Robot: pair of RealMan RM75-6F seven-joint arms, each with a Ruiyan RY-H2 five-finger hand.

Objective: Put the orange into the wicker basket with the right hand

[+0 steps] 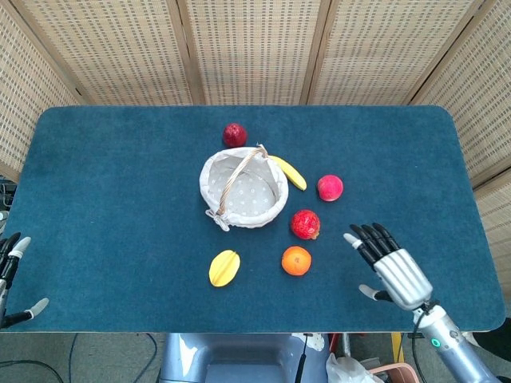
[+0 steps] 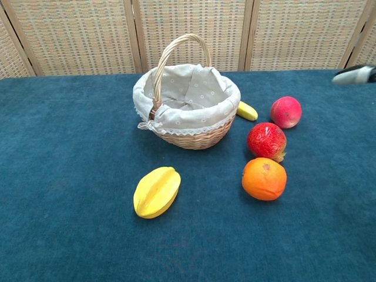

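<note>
The orange point(image 1: 296, 261) point(image 2: 264, 178) lies on the blue table in front of the wicker basket point(image 1: 243, 190) point(image 2: 188, 106), which has a pale cloth lining and an upright handle. My right hand point(image 1: 389, 266) hovers over the table to the right of the orange, fingers spread and holding nothing; only a fingertip point(image 2: 355, 74) shows at the right edge of the chest view. My left hand point(image 1: 11, 279) sits at the table's front left corner, fingers apart and empty.
A red pomegranate point(image 1: 305, 224) lies just behind the orange, between it and the basket. A pink peach point(image 1: 330, 187), a banana point(image 1: 289, 171), a dark red fruit point(image 1: 234, 134) behind the basket and a yellow starfruit point(image 1: 224, 267) also lie on the table point(image 1: 120, 183).
</note>
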